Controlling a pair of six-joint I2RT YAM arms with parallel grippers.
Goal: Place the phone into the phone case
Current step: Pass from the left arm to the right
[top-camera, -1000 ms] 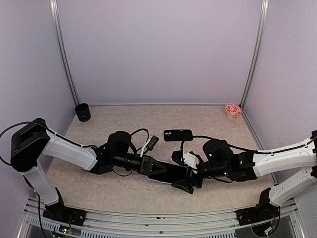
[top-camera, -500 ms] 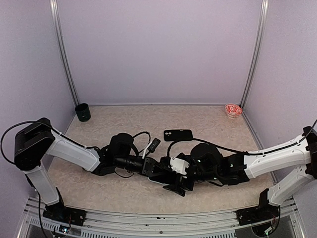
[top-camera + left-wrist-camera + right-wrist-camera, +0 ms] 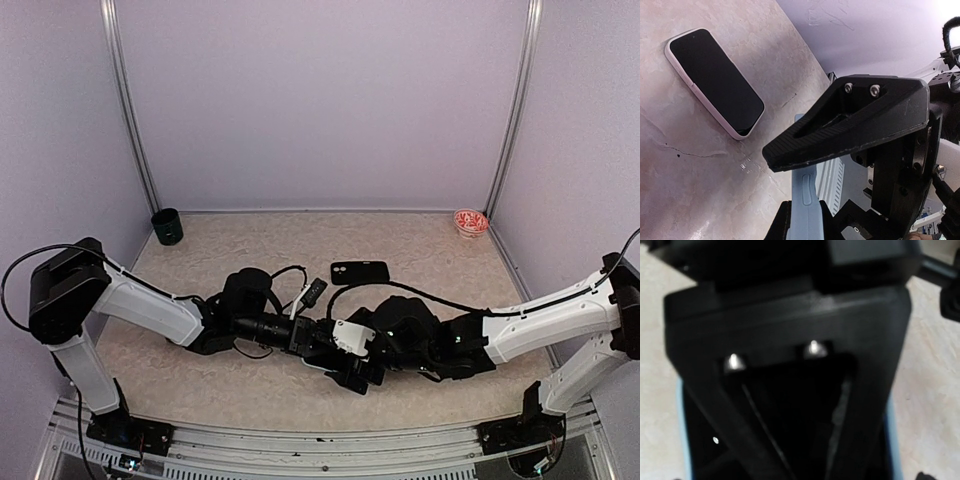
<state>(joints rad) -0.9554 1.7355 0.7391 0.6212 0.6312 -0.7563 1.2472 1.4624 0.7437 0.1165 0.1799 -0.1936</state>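
Over the case (image 3: 805,200), right fingers (image 3: 352,378) (state unreadable) have moved in beside left fingers (image 3: 850,125) pinching it; phone (image 3: 715,82) beyond case, uninserted.

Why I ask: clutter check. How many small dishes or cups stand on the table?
2: a black cup in the far left corner and a red-patterned bowl in the far right corner. Others may lie hidden.
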